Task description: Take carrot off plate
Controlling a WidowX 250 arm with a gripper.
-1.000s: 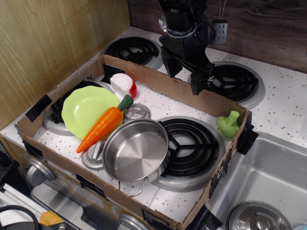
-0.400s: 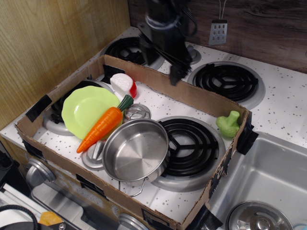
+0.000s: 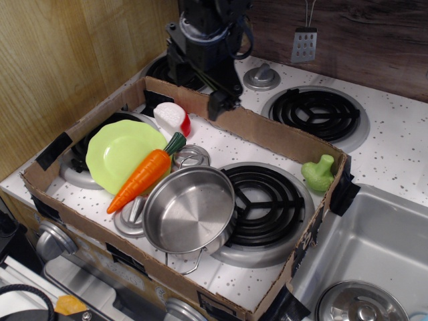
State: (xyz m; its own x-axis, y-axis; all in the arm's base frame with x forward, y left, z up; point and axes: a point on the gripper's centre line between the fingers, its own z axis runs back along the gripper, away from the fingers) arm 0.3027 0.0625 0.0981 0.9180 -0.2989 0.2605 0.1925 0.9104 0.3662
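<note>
Orange carrot point(image 3: 141, 176) half across plate point(image 3: 120, 152)

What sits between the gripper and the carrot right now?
In the only view, a red-and-white toy lies between the gripper and the carrot. The carrot rests across the plate edge.

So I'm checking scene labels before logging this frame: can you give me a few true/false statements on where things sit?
1. The carrot lies partly on the plate. True.
2. The pincer grips the carrot. False: it hangs above the box's back wall, holding nothing.
3. The pot is empty. True.
4. The green vegetable sits in the pot. False: it is in the box's right corner.
5. The carrot's stem points toward the camera. False: it points away.
</note>
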